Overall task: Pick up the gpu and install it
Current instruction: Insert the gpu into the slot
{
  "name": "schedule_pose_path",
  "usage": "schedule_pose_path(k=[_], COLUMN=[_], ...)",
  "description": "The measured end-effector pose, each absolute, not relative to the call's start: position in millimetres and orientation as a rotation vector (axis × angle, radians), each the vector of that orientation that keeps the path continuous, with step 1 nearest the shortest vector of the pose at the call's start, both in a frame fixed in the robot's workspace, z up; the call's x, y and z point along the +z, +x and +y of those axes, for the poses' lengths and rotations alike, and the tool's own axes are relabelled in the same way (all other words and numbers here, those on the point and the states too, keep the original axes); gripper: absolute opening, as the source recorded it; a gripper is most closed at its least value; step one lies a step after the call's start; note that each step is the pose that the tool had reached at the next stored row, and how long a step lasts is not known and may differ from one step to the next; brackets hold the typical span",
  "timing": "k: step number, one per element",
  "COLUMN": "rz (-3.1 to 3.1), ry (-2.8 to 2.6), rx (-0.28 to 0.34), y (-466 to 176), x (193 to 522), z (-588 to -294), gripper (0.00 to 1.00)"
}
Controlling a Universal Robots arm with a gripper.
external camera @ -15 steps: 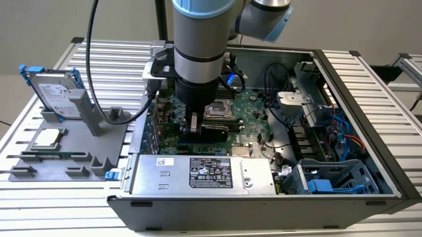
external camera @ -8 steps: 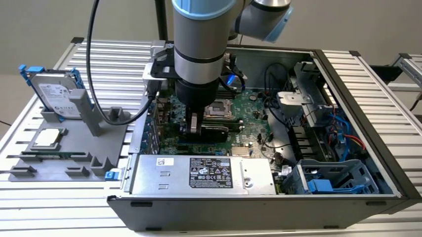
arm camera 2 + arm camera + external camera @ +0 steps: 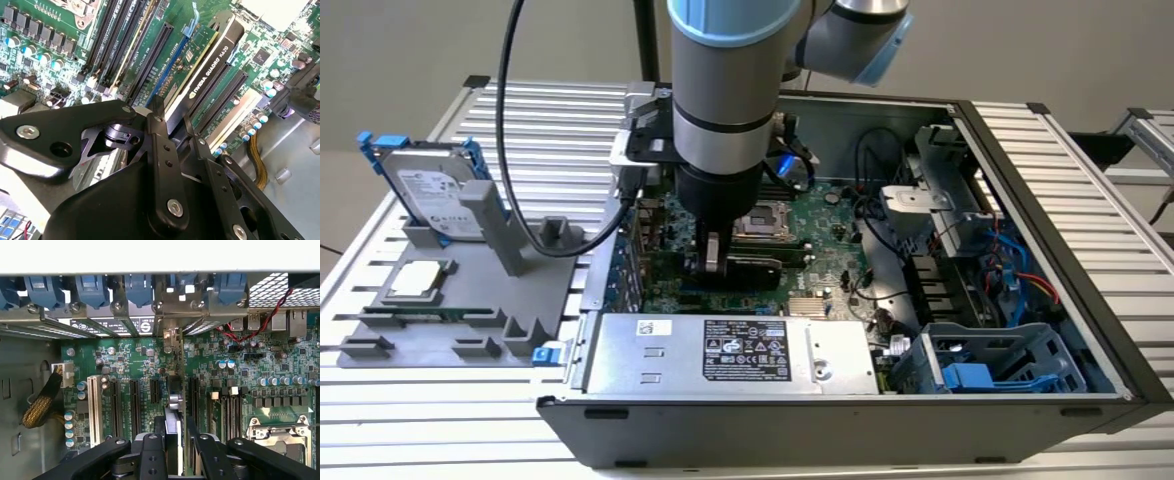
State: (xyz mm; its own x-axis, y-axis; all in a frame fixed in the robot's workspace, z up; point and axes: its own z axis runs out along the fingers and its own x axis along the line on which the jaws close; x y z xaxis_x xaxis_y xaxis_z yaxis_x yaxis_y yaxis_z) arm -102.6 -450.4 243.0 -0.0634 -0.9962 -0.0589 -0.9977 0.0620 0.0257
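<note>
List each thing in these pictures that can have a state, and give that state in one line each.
gpu: standing on edge among the motherboard slots, held between the gripper's fingers.
gripper: shut on the gpu's edge.
computer case: lying on its side, side panel off, open.
hard drive: upright in the grey holder, outside the case.
CPU chip: lying flat on the grey holder.

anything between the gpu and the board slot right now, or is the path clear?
Nothing visible blocks it. The claw is shut on the gpu, which stands on edge over the motherboard, lined up along the black expansion slots. In both wrist views no cable or other part lies under it. Whether it is already seated, I cannot tell.
</note>
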Motion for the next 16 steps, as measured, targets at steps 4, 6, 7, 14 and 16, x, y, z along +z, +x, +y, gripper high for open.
schedule_pose_path(k=[4,6,7,14,16], rz=[2.271,2.271,2.271,2.27,2.271], ry=[-2.132,-2.132,-2.132,-2.132,-2.132], rx=[0.092,0.092,0.092,0.092,0.093], y=[-102.7,-102.7,-102.7,-102.7,-102.7], x=[241.6,241.5,241.5,241.2,241.5], z=[-450.4,-450.4,-450.3,-450.3,-450.4], gripper=[0.0,0.0,0.0,1.0,1.0])
